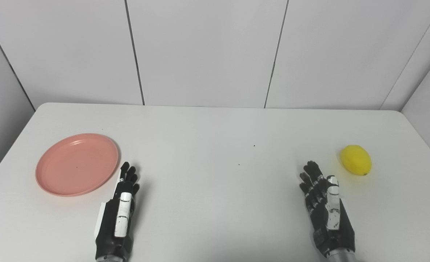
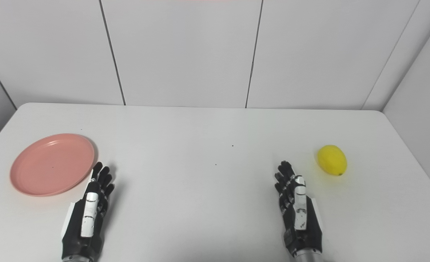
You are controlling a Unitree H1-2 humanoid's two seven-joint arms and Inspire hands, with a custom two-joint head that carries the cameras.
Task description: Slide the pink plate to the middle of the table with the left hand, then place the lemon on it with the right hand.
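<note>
White table (image 1: 215,131): both wrists cut off; pink plate (image 1: 77,163), lemon (image 1: 355,160) unobstructed.

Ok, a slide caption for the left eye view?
Empty round pink plastic plate far left, yellow lemon far right, open left hand and right hand waiting.

no readable text, labels, numbers, signs anywhere.

We see a white table (image 1: 215,123) w/ rounded far corners, a few tiny dark specks (image 1: 254,146) near its middle. Behind it we've got white wall panels (image 1: 204,51) split by thin dark vertical seams; side walls angle in at both edges.
</note>
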